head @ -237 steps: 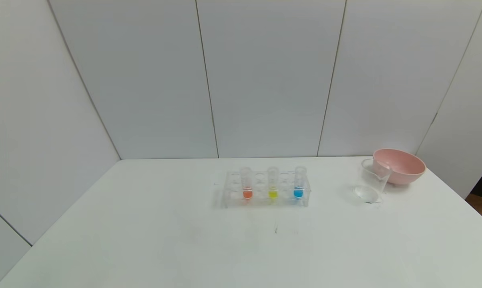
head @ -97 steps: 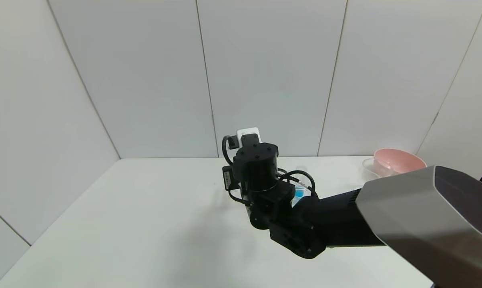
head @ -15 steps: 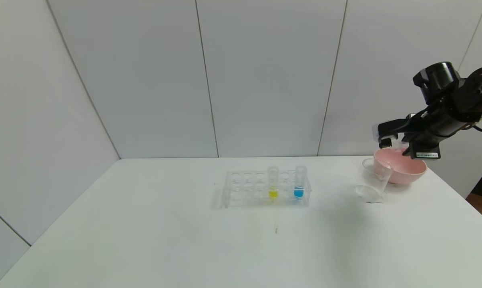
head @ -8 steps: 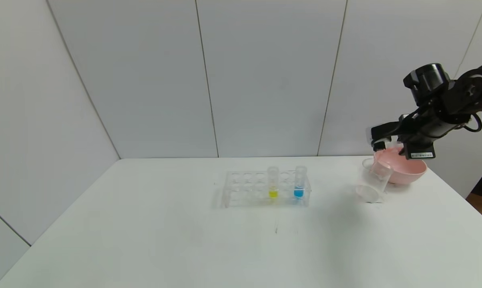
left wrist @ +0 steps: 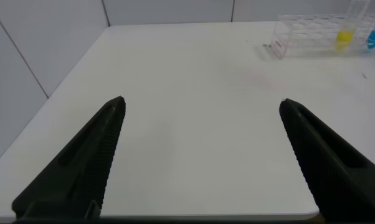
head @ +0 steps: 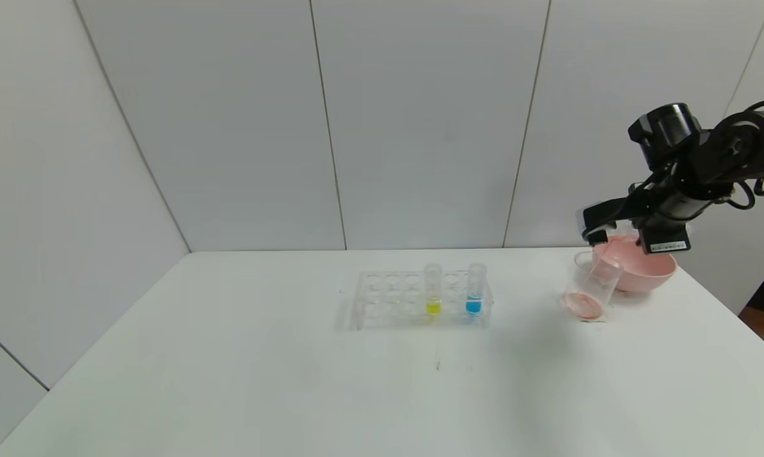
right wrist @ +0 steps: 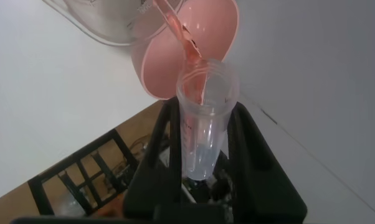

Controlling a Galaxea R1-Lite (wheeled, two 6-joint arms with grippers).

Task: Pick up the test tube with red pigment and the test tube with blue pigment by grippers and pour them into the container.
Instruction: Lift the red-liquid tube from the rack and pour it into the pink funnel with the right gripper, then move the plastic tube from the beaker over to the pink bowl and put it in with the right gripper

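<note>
Now red tube [right wrist: 203,118] clamped between right jaws, tipped over beaker [head: 589,285]

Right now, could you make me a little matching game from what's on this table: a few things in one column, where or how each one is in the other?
Things:
1. test tube with red pigment
2. test tube with blue pigment
3. container
4. pink bowl

Places or states:
a. upright in the clear rack
b. tipped over, held in the right gripper
c. just behind the beaker, near the table's right edge
d. reddish liquid on its bottom

Pairs: 1-b, 2-a, 3-d, 4-c
</note>
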